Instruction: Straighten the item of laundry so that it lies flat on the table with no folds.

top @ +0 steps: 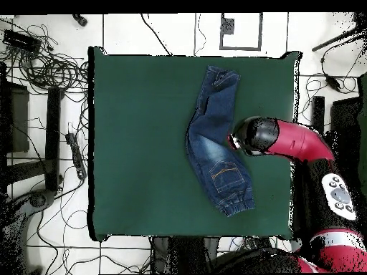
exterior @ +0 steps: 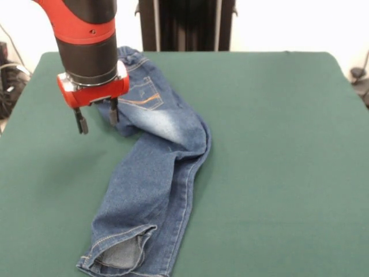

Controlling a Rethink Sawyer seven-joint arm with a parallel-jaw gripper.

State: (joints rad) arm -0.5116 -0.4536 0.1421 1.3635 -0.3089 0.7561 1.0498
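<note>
1. Your gripper (exterior: 96, 118) hung with its jaws apart and nothing between them. It sat low over the bench (exterior: 277, 173), at the edge of the jeans (exterior: 155, 179) beside the seat.
2. In the front view one finger stood over bare green cloth and the other at the denim's edge. You could not tell from either view whether the tips touched cloth.
3. The jeans lay on the bench, stretched lengthwise from the waistband (exterior: 131, 57) near the arm's side to the cuffs (exterior: 118, 257) at the opposite edge.
4. Done so far, as it looked: the garment was laid out long rather than bunched, pocket side up.
5. Still left, in my judgement: the legs overlapped, one lying across the other. The body bent at the knee, and a ridge of folded cloth ran along the outer seam. One cuff gaped open and turned up.
6. You would need to part the legs and smooth that bend before it counted as flat.
</note>
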